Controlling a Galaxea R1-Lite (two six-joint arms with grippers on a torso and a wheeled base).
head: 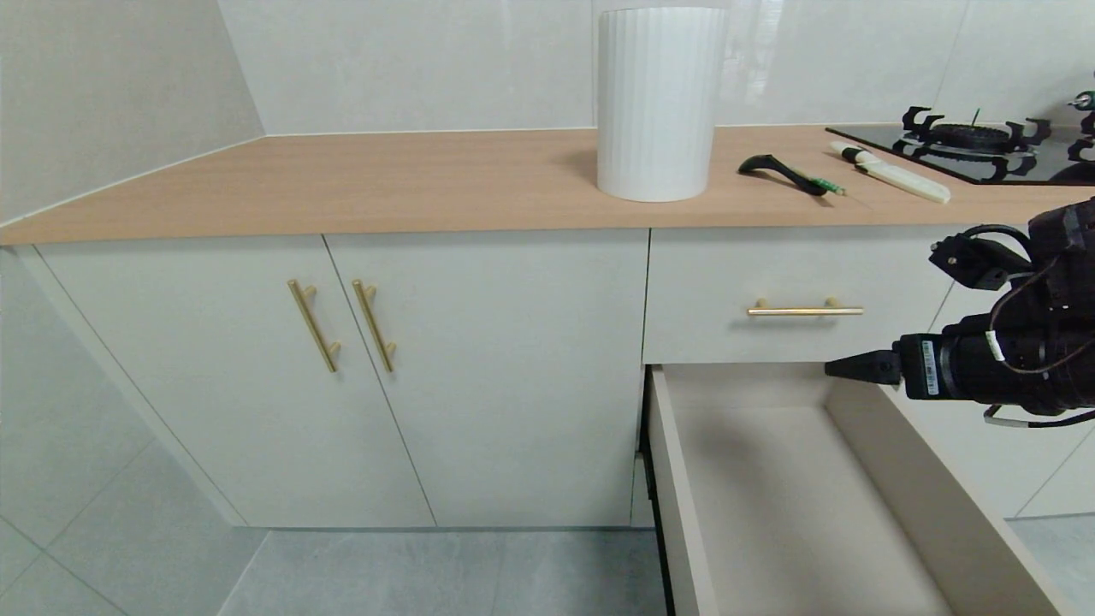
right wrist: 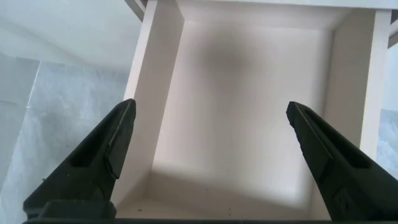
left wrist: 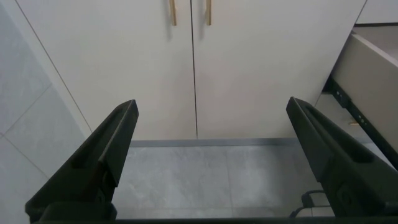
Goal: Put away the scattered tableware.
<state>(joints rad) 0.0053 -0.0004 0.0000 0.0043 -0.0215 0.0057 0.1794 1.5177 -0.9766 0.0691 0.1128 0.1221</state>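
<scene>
Head view: your right gripper [head: 843, 369] hangs spread and empty over the open drawer [head: 676, 479]. The black-handled utensil [head: 783, 171] and the white utensil [head: 894, 171] lie at the right end of the surface [head: 385, 180], by the hob [head: 967, 150]. I'd come straight down and pinch mid-handle.

Right gripper tilted down, right jaws spread wide; left jaws spread wide.

Black hand [head: 855, 368], cabled arm [head: 1009, 364], white label [head: 931, 368]
</scene>
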